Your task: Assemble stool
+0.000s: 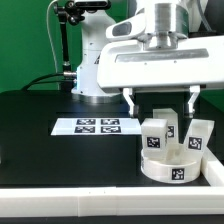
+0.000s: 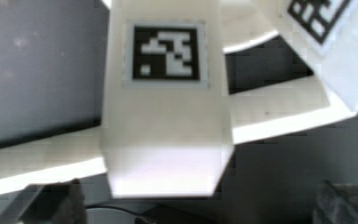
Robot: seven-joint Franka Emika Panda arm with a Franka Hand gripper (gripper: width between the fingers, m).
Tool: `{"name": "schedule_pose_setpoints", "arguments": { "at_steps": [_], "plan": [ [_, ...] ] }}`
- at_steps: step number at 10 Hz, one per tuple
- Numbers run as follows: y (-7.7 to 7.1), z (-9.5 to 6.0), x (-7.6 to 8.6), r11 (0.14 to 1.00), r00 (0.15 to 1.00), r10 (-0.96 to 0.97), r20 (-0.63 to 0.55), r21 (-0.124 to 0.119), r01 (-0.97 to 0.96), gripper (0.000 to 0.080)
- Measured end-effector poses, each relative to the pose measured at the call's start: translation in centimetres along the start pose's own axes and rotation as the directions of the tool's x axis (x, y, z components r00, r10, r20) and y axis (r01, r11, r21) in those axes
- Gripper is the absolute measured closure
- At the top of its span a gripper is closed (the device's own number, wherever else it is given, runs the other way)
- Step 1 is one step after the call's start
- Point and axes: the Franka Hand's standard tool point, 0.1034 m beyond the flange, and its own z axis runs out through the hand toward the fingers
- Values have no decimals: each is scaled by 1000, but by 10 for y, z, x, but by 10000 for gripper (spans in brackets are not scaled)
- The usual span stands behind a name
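The white round seat (image 1: 160, 166) lies on the black table at the front of the exterior view's right, with a tag on its rim. Three white block legs stand on it: one on the left (image 1: 154, 137), one behind (image 1: 168, 123), one on the right (image 1: 198, 136). My gripper (image 1: 161, 100) hangs open just above them, its fingers (image 1: 130, 101) spread wide and holding nothing. In the wrist view a tagged leg (image 2: 165, 110) fills the middle, between the two spread fingers (image 2: 51, 204) of my gripper (image 2: 197, 204). A white rail of the table's border crosses behind it.
The marker board (image 1: 97, 126) lies flat on the table to the exterior view's left of the stool. The robot base (image 1: 92, 70) and a black stand with cables (image 1: 66, 40) are at the back. The table's front edge runs just below the seat.
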Motion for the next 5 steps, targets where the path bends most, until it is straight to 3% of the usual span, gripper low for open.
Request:
{"name": "schedule_pose_setpoints", "arguments": {
  "at_steps": [2,5],
  "plan": [
    [5,-7,11,1000,1000,12,6,5,-12,150],
    [5,-4,6,1000,999,13,34,3,-13,150]
  ]
}}
